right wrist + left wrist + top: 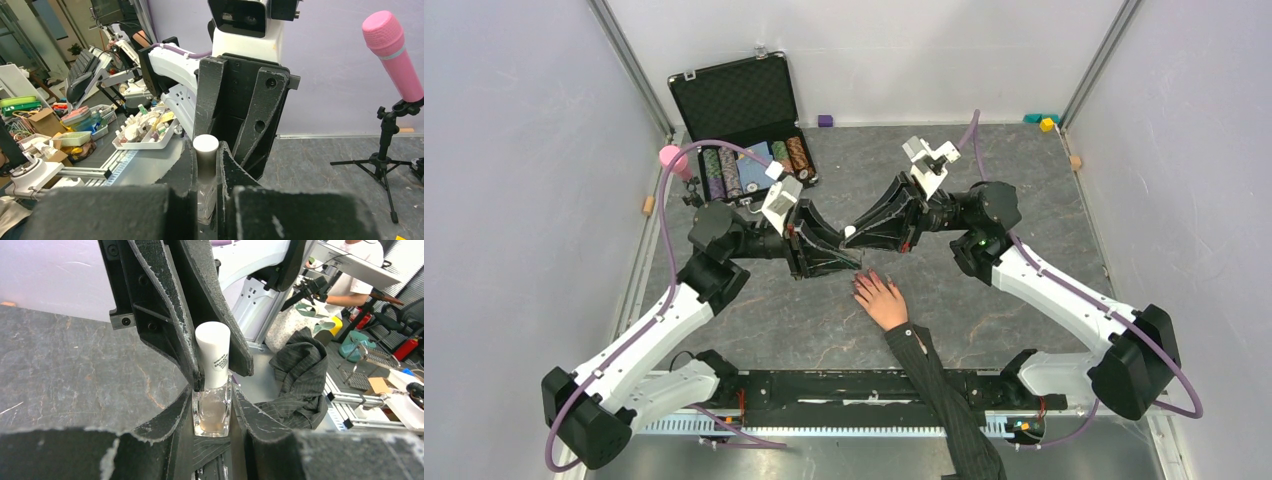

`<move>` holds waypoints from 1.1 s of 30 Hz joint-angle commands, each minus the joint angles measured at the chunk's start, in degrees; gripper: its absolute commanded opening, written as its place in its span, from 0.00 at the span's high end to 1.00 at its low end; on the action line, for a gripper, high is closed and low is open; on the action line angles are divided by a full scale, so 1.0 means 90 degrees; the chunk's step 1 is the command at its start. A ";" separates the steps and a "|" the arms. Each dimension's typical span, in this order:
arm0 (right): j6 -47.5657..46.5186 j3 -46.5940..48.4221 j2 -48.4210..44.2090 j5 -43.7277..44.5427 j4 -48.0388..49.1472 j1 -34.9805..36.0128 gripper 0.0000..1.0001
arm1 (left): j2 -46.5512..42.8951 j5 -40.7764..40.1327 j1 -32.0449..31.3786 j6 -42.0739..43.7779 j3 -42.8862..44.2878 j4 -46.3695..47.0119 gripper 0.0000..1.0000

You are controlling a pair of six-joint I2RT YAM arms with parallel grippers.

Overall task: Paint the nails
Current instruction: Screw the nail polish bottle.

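As the top view looks down, we see a dark grey stone-patterned mat (984, 170) covering the table, with pale walls (514, 180) on three sides. The wrist views show a cluttered lab off the table.

The left gripper (829, 250) and right gripper (879, 220) meet tip to tip near the mat's middle. In the left wrist view, the left gripper (212, 407) has its jaws clamped on the glass body of a small clear bottle (212, 410), which stands upright. From above, the right gripper (220, 365) comes in with its jaws pressed to both sides of the white cap (213, 352). The right wrist view agrees: the right gripper (206, 155) is closed narrowly around the cap (205, 145). The bottle glass shows a faint tan tint; we cannot tell the fill level.

A hand (881, 298) lies flat on the mat just in front of the grippers, fingers pointing toward them. Its dark pinstriped sleeve (944, 390) runs back over the near edge. The nails (862, 284) sit at the fingertips, near the left gripper's jaws but not touching them. They are dark red.

An open black case (739, 100) sits at the far left, with rows of chips (749, 165) in its base. A pink mic (669, 157) stands beside it.
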 commanded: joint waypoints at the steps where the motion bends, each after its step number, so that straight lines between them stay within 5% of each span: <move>1: -0.0433 0.0335 -0.0091 -0.0056 -0.0586 0.0032 1.00 | -0.0213 -0.0729 0.0027 0.0564 0.0116 -0.0574 0.98; 10: -0.1830 0.0722 -0.0019 0.0767 -0.3256 0.0056 1.00 | -0.0680 -0.2754 0.0032 0.1425 0.0061 -0.1648 0.98; 27: -0.2387 0.1795 0.1101 0.4345 -0.5994 0.1128 1.00 | -0.0911 -0.4859 0.0030 0.1587 -0.0134 -0.2125 0.98; 33: -0.1993 0.1984 0.1393 0.5202 -0.5957 0.1442 1.00 | -0.0922 -0.5356 0.0032 0.1592 -0.0130 -0.2302 0.98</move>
